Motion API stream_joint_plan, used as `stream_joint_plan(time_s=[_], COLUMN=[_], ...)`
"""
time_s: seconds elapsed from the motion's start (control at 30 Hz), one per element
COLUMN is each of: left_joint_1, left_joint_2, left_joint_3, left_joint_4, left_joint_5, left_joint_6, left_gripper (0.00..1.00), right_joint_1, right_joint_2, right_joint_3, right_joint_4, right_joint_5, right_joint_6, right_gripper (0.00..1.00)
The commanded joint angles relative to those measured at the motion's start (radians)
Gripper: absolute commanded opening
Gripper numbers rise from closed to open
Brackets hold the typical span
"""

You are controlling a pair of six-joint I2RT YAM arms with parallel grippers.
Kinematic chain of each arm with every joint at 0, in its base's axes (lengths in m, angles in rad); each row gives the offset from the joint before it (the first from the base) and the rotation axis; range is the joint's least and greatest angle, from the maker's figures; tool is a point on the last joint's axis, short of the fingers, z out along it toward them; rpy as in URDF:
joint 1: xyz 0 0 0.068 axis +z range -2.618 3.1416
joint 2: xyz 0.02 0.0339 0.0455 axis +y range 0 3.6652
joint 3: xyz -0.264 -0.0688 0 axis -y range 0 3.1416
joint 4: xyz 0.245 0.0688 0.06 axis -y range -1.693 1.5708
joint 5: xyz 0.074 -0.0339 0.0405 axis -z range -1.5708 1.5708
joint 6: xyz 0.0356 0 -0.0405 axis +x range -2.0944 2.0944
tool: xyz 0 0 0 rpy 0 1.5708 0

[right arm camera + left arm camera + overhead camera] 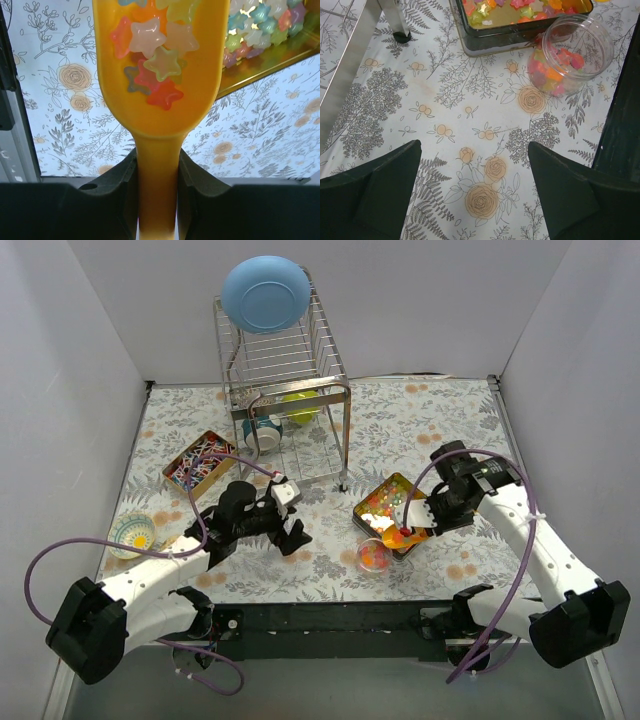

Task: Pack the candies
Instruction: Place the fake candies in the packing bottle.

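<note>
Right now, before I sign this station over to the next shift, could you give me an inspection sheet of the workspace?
Surface: floral cloth, bare under the left gripper.
Job's things: star-shaped candies in a gold tin, in an open clear jar beside it, and on an orange scoop.
Clutter: dish rack with a blue bowl on top; box of colourful bits; small patterned bowl at the left edge.
Grippers: left gripper open, holding nothing; right gripper shut on the scoop's handle.
Cables: purple cables loop off both arms.
Surroundings: plain white walls on three sides.
</note>
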Motion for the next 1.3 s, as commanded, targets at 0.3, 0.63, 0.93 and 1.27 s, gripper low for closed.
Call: stream_joint_plan(time_s=[0.3,0.63,0.93,1.27], left_joint_1=[0.077,0.107,0.112,0.112], left_joint_2=[-0.04,-0.037,-0.036,-0.046], left_joint_3=[-0.045,-0.054,-0.054,-0.066], left_joint_4=[0.056,0.09,0.105,0.109], left_joint_5=[0.026,0.033,0.037,0.063], left_joint_6=[-0.016,-0.017,-0.024,-0.037], left_gripper=[0.89,0.9,0.91,0.91], right_joint_1=[0.28,0.417,0.511,0.572], right_joint_2=[0.098,0.175,0.164,0.121], right_joint_3=[0.07,0.123,0.1,0.119], right_joint_4=[0.031,-0.032,-0.032,-0.032], right_joint_5=[0.265,0.445,0.56,0.657], right_joint_6=[0.127,0.198,0.194,0.138], right_gripper=[0.01,0.01,0.01,0.01])
